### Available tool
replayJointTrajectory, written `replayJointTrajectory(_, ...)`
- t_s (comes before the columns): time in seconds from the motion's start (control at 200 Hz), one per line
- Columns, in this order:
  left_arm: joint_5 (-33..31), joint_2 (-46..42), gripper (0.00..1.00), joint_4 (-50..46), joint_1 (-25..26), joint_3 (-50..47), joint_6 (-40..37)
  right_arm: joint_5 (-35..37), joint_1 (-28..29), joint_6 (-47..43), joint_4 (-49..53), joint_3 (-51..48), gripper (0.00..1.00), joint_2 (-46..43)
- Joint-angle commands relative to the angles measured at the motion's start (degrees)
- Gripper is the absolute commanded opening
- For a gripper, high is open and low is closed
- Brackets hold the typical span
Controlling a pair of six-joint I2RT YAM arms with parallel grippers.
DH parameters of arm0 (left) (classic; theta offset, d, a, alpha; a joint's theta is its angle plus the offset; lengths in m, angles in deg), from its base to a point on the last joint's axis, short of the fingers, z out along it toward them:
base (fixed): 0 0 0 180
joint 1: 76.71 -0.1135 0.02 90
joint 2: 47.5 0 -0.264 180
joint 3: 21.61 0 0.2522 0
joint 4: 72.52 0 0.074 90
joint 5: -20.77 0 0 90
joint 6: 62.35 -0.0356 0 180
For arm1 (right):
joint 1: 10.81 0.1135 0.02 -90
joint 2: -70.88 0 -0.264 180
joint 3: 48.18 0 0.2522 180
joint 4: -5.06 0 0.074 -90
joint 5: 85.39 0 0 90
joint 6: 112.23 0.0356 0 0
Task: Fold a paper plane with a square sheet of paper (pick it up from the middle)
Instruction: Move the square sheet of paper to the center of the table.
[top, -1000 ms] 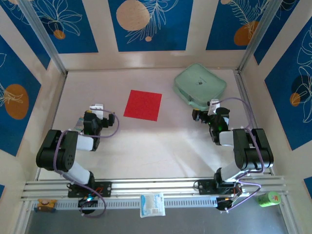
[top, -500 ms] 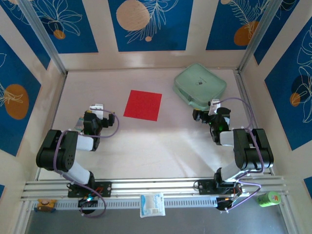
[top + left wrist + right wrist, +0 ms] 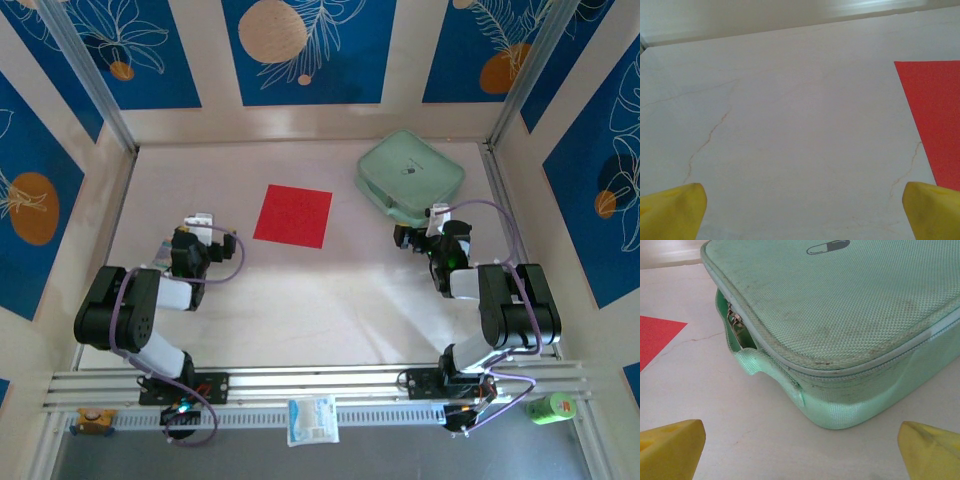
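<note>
The square sheet of paper (image 3: 293,215) lies flat and unfolded on the table (image 3: 330,300), at mid-table between the arms. The left gripper (image 3: 196,224) is spread wide and empty, near the sheet's left side. The right gripper (image 3: 418,230) is equally wide and empty, facing the green case (image 3: 411,176).

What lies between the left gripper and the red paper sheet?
Nothing visible. Only bare table separates the left gripper from the square sheet of paper, which lies flat to its right. The mint-green case sits farther right, near the right gripper, outside that path.
</note>
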State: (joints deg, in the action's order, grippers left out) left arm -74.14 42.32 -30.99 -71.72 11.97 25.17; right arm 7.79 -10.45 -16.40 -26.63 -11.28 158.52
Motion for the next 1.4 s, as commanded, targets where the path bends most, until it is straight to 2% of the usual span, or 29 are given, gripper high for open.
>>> replayJointTrajectory(0.0,1.4,-0.3,1.0,1.5,-0.4,0.0,-1.0,1.1,0.5,-1.4,-1.3,0.4,0.99,-0.7)
replayJointTrajectory(0.325,2.3,-1.4,1.0,3.5,-0.4,-1.5,-1.3,1.7,1.7,-2.8,-4.0,-1.6,0.99,-1.9)
replayJointTrajectory(0.59,-1.6,-10.8,1.0,-4.1,-0.4,-1.9,0.5,1.2,0.5,-1.2,2.4,0.6,0.99,-5.1)
replayJointTrajectory(0.675,-1.1,-15.2,1.0,-11.2,-0.5,0.1,0.7,1.8,0.3,-0.4,9.7,3.0,0.99,-8.0)
replayJointTrajectory(0.81,-4.2,-19.4,1.0,-30.8,-0.5,8.3,5.9,5.4,1.4,1.9,23.2,7.0,0.99,-14.0)
replayJointTrajectory(0.915,2.2,-18.2,1.0,-44.9,-0.6,16.1,8.0,7.4,1.5,7.8,37.0,12.6,0.99,-17.3)
replayJointTrajectory(1.005,6.9,-15.3,1.0,-53.6,-0.6,22.5,14.8,2.5,1.6,13.2,45.7,17.0,0.99,-18.9)
replayJointTrajectory(1.04,9.3,-13.7,1.0,-55.7,-0.7,24.7,17.6,2.4,1.5,18.9,48.7,18.4,0.99,-19.3)
replayJointTrajectory(1.07,12.5,-12.3,1.0,-56.5,-0.7,26.5,19.0,-0.7,0.7,23.2,52.3,19.9,0.99,-19.5)
replayJointTrajectory(1.135,19.1,-8.3,1.0,-56.9,-0.7,30.1,22.4,-10.4,-0.2,25.1,51.7,19.9,0.99,-18.9)
replayJointTrajectory(1.215,26.9,-2.7,1.0,-56.5,-0.5,35.0,27.7,-17.3,0.7,27.5,48.9,18.5,0.99,-18.8)
replayJointTrajectory(1.31,33.3,3.9,1.0,-56.0,1.2,40.7,31.4,-17.2,3.4,29.4,48.9,18.0,0.99,-18.7)
replayJointTrajectory(1.395,34.2,9.2,1.0,-60.1,3.9,47.1,30.5,-17.1,5.4,30.5,49.8,18.1,0.99,-17.7)
